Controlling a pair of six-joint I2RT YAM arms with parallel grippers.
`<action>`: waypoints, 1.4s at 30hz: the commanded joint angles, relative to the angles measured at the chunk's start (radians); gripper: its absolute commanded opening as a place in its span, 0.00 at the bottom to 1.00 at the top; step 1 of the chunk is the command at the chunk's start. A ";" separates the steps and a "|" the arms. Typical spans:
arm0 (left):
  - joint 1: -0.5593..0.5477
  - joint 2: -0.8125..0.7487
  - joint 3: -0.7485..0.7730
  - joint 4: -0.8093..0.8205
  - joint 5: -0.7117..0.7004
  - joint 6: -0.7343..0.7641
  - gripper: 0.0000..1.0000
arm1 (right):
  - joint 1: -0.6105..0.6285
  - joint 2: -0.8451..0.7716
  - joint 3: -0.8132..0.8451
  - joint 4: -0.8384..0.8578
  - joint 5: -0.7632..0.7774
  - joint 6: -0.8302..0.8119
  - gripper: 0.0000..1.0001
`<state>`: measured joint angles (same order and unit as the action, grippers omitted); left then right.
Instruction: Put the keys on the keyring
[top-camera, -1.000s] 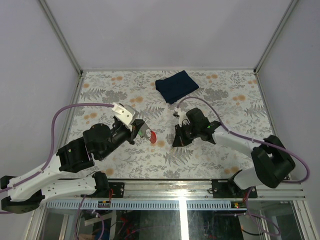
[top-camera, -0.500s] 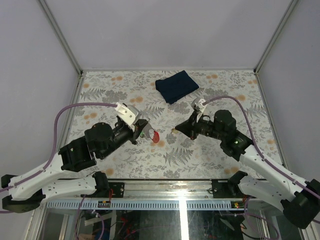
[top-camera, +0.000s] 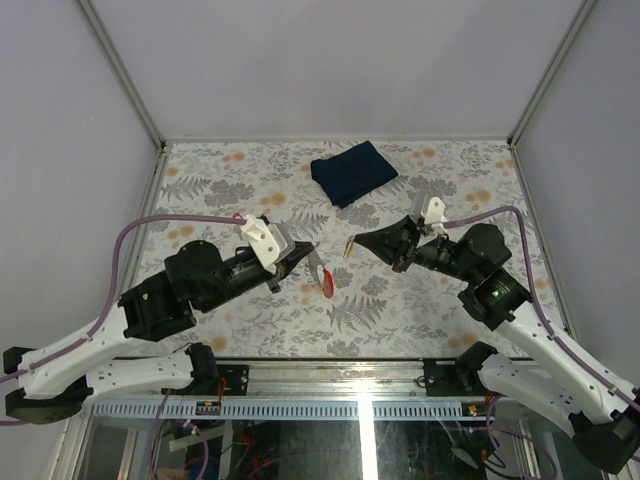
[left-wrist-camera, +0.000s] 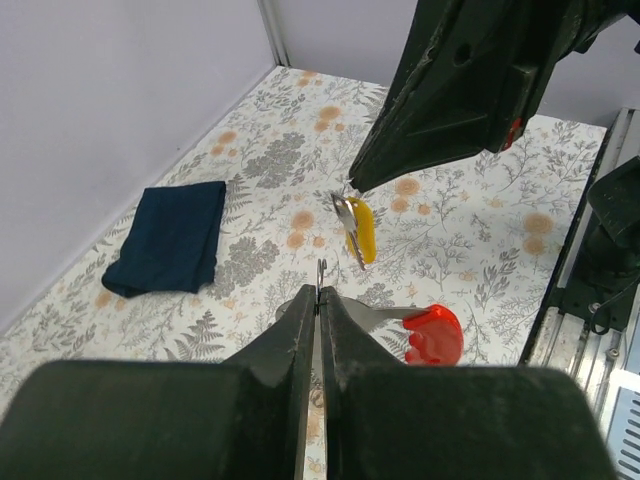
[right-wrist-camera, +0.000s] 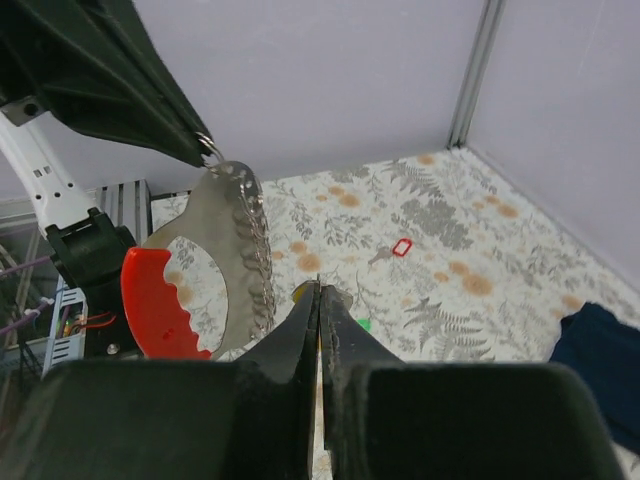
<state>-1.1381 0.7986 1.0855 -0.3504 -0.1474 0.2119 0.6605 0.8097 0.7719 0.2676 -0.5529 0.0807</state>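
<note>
While both arms reach over the floral table (top-camera: 400, 320), the overhead view shows the left gripper (top-camera: 308, 251) pinched closed on the keyring (top-camera: 319, 266), whose red tag (top-camera: 327, 285) dangles below it. Just beside it, the right gripper (top-camera: 358, 240) is closed on the yellow-headed key (top-camera: 349, 248). A folded dark blue cloth (top-camera: 352, 172) lies well apart at the far side.

From the left wrist, we see our fingers pressed together on the thin ring. The tag hangs to the right, and the yellow key is near the ring but apart from it.

From the right wrist, our jaws meet on a sliver of yellow, with the loop and tag hanging just ahead. A green speck (right-wrist-camera: 362, 324) beside our finger may be the green key, though it is too small to be sure.
</note>
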 joint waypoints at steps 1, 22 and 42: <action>0.000 0.037 0.077 0.077 0.011 0.080 0.00 | -0.002 -0.055 0.014 0.127 -0.056 -0.072 0.00; -0.055 0.218 0.166 0.101 -0.232 0.230 0.00 | -0.002 -0.128 0.049 -0.020 0.037 -0.216 0.00; -0.318 0.195 0.038 0.360 -0.443 0.490 0.00 | -0.002 -0.175 0.029 0.046 -0.163 -0.296 0.00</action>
<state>-1.4467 0.9943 1.1259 -0.1062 -0.5514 0.6670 0.6605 0.6235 0.7887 0.2405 -0.6453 -0.2016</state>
